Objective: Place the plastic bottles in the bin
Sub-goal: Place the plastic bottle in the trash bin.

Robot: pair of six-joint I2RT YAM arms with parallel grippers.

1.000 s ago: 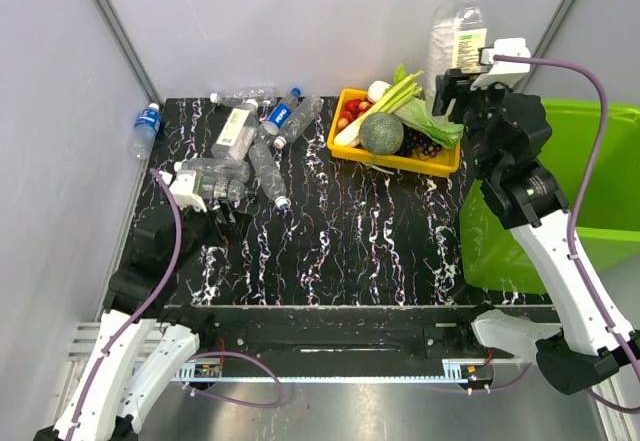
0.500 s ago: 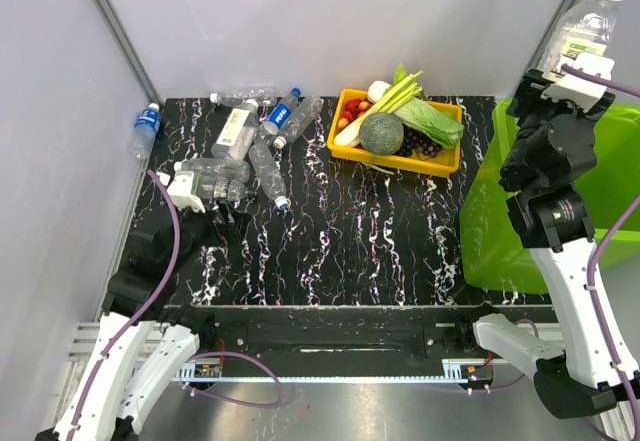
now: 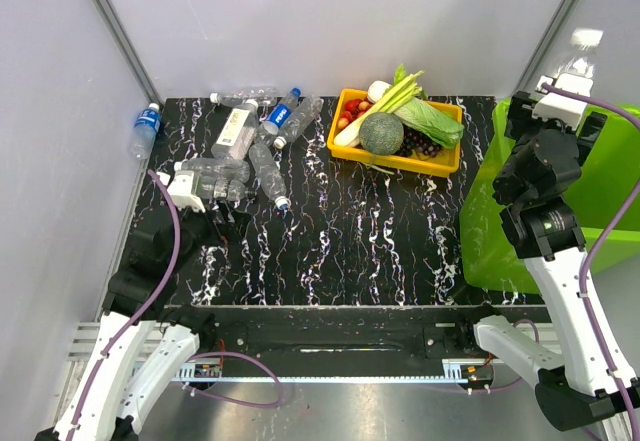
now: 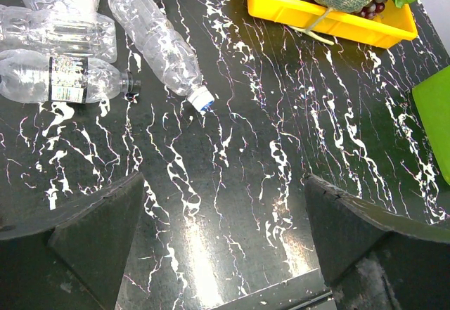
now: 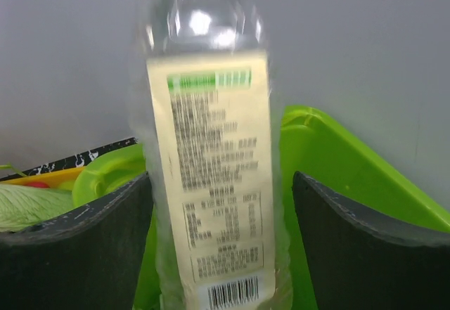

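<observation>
Dropping time. The right gripper [image 5: 219, 204] is high over the big lime-green plastic bin [image 3: 612, 131] at the right edge of the table [image 3: 350, 246], a clear plastic bottle with a pale label [image 5: 211, 148] between its fingers; pinched or loose, I cannot tell. Next, spread wide. The left gripper [image 4: 223, 183] hovers well above the table, spread, empty.

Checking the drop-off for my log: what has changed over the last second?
The right gripper swung its large clear bottle rightward from near the yellow tray to above the bin; whether it has let go is unclear. The left gripper, the bottle pile and the tray stayed put.
</observation>
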